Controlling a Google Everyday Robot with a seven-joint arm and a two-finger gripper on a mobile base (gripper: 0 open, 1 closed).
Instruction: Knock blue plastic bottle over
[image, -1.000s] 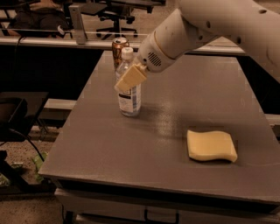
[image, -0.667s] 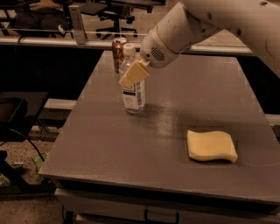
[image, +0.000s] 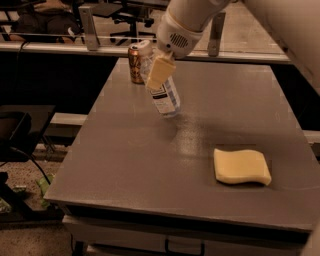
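Note:
The blue plastic bottle (image: 164, 95) is clear with a white-and-dark label. It is held just above the grey table (image: 150, 165) near the back left and leans, its top tilted toward the back left and its base toward the front right. My gripper (image: 159, 71) comes down from the upper right and presses against the bottle's upper part. A copper-brown drink can (image: 135, 63) stands upright just behind and left of the bottle.
A yellow sponge (image: 241, 166) lies flat on the table's right front part. A rail with posts (image: 90, 22) runs behind the table. Office chairs stand beyond it. The floor drops away to the left of the table edge.
My gripper has moved right and toward the back along the table. The bottle has gone from upright to tilted, its base shifted to the right.

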